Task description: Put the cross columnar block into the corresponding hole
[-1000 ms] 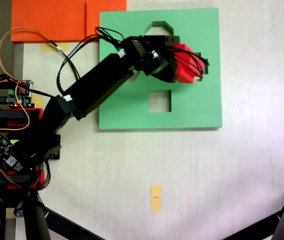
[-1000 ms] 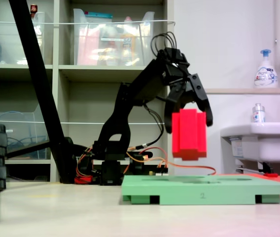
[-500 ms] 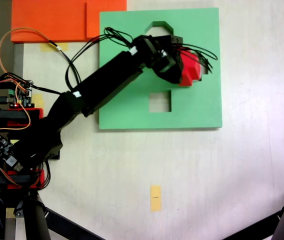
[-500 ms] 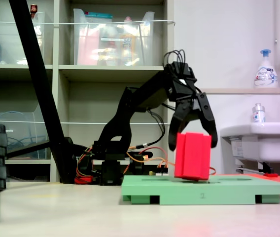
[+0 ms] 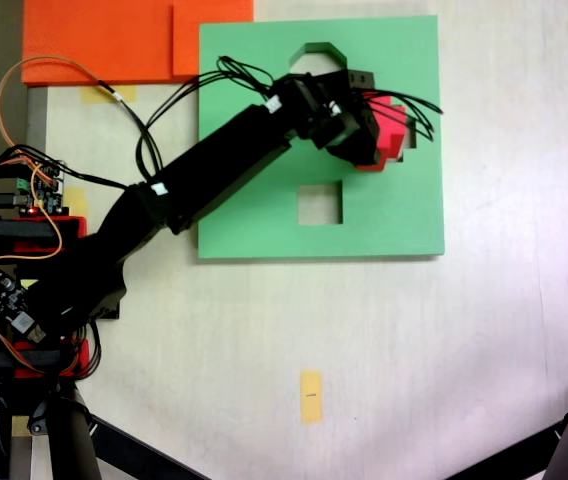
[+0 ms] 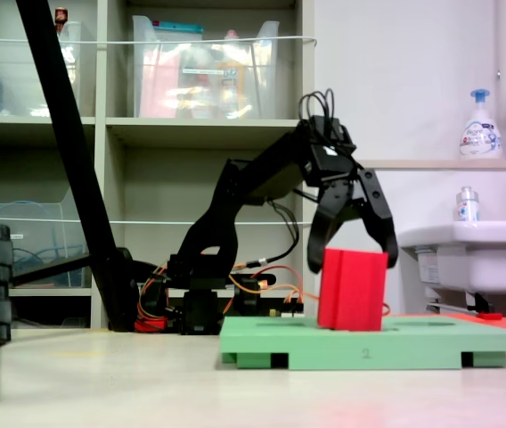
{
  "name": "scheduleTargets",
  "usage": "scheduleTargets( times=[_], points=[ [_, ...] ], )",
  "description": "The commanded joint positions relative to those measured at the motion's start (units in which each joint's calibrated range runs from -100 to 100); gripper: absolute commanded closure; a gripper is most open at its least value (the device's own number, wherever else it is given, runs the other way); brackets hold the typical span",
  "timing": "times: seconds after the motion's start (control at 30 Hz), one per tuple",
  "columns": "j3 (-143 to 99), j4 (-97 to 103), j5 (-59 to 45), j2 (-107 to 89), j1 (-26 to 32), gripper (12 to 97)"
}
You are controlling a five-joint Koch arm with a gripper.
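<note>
The red cross columnar block (image 6: pixel 353 290) stands nearly upright on the light-green foam board (image 6: pixel 413 337), leaning slightly, with its base at the board's surface. From above, the block (image 5: pixel 394 130) sits in the board's (image 5: pixel 404 215) right half. The corresponding hole is covered by the block and the arm, so I cannot tell how deep the block sits. My gripper (image 6: pixel 352 265) is closed on the block, its two black jaws holding the block's top by its sides. In a fixed view the gripper (image 5: pixel 372 135) hangs over the block's left part.
An octagonal cutout (image 5: pixel 316 55) and a square cutout (image 5: pixel 320 203) are open in the board. Orange foam sheets (image 5: pixel 134 40) lie at the upper left. The arm's base and wiring (image 5: pixel 24 250) are at the left. Yellow tape (image 5: pixel 311 396) marks the table.
The block came down from the air onto the board. The jaws still grip its sides, and it now stands more upright than half a second ago.
</note>
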Motion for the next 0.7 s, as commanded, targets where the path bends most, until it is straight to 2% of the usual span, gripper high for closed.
scheduleTargets(
  times=[0.0, 0.67],
  points=[
    [5.2, 4.6, -0.8, -4.5, 0.4, 70.1],
    [5.3, 14.6, -2.8, -4.6, 0.3, 70.1]
  ],
)
